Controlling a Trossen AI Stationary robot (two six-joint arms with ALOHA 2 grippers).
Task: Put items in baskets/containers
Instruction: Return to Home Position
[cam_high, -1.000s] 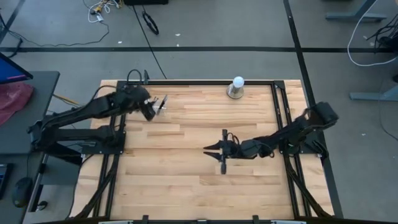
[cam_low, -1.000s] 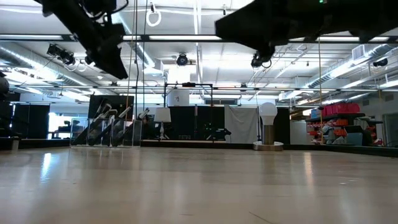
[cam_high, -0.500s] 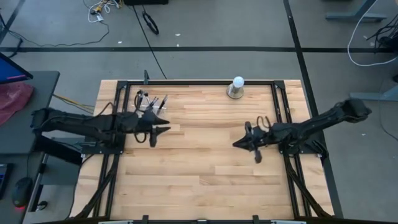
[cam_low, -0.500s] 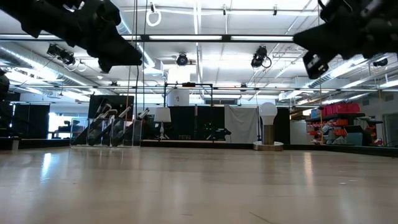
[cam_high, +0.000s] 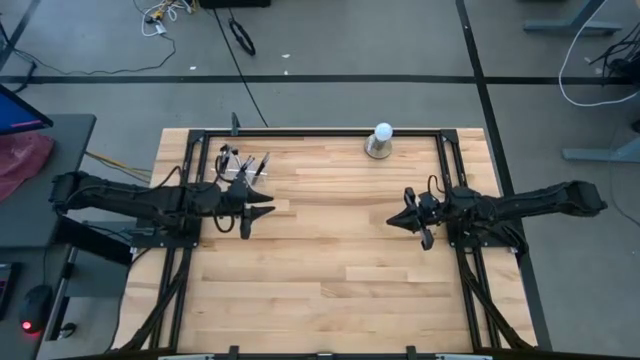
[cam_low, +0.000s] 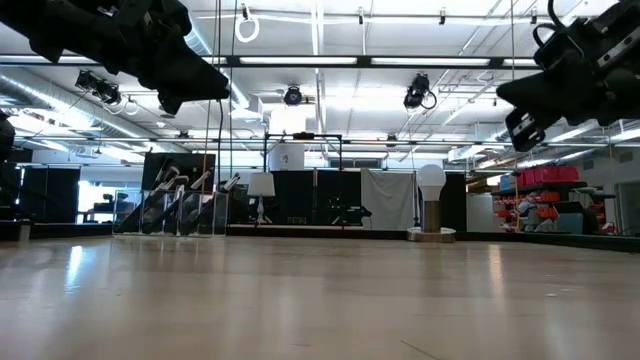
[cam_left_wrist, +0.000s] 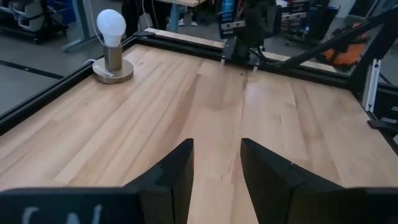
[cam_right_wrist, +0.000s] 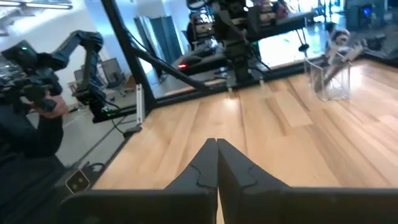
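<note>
Pulled back from the middle of the worktop (cam_high: 320, 270).
Finds the right gripper (cam_high: 398, 221) nearer the right edge than half a second ago, fingers (cam_right_wrist: 199, 171) pressed together, empty; left gripper (cam_high: 265, 212) unmoved, fingers (cam_left_wrist: 177, 168) parted, empty, near the clear holder (cam_high: 244, 174) holding the makeup brushes (cam_high: 263, 163).

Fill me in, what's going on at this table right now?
Nothing is being handled. The makeup brushes stand in the clear holder near the far left corner of the table. The left pincer is open and empty, hovering a little to the near side of the holder. The right pincer is shut on nothing, above the table's right side. Both arms reach in from their own sides, which looks like parking.
</note>
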